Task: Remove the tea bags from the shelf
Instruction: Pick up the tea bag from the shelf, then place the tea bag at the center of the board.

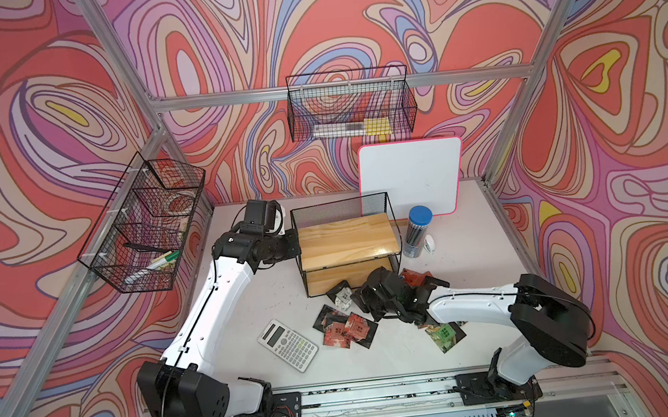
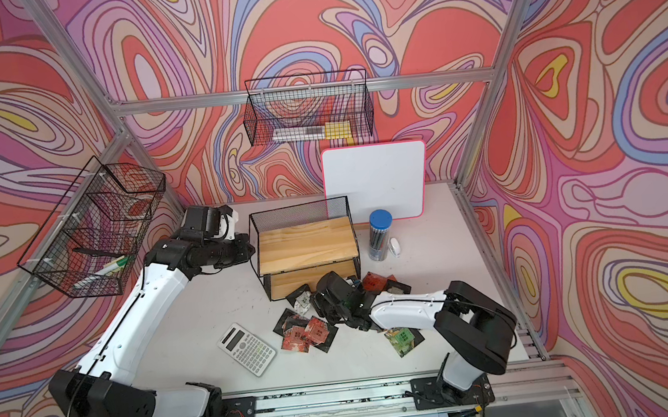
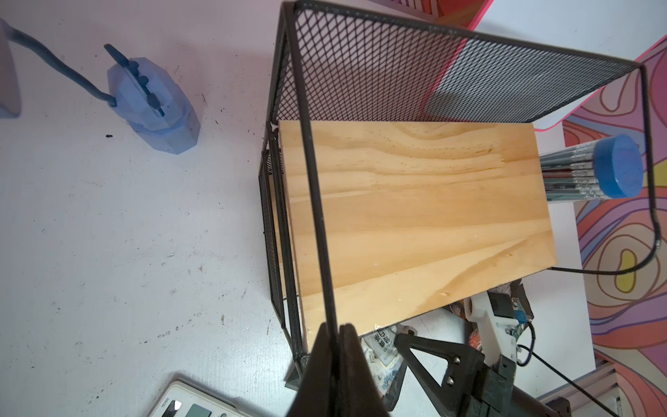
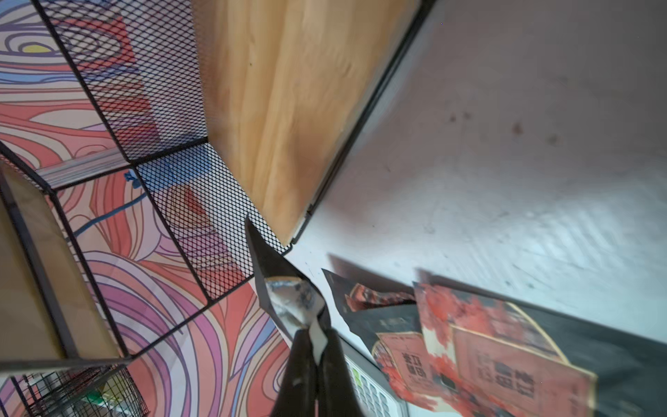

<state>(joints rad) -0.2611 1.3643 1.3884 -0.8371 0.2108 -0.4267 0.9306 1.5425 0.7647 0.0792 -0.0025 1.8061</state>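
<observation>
Tea bags (image 1: pixel 346 329) are lying at lower centre; right arm (image 1: pixel 471 309) is stretching low, right gripper (image 4: pixel 314 331) pinching a white-labelled tea bag (image 4: pixel 292 299) before the shelf (image 1: pixel 345 237); left gripper (image 3: pixel 337 330) is seemingly clamping its wire frame.

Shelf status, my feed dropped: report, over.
Left gripper shut on shelf frame. Right gripper shut on tea bag at shelf front. Top board bare; other tea bags on table. Nothing blocking.

From above, the top board of the shelf (image 1: pixel 348 241) hides most of its lower board, and the right arm (image 1: pixel 471 309) covers some tea bags (image 1: pixel 444 332). My right wrist view is smeared; I can't read the bag print there. The calculator (image 3: pixel 187 404) runs off the left wrist view's edge.
</observation>
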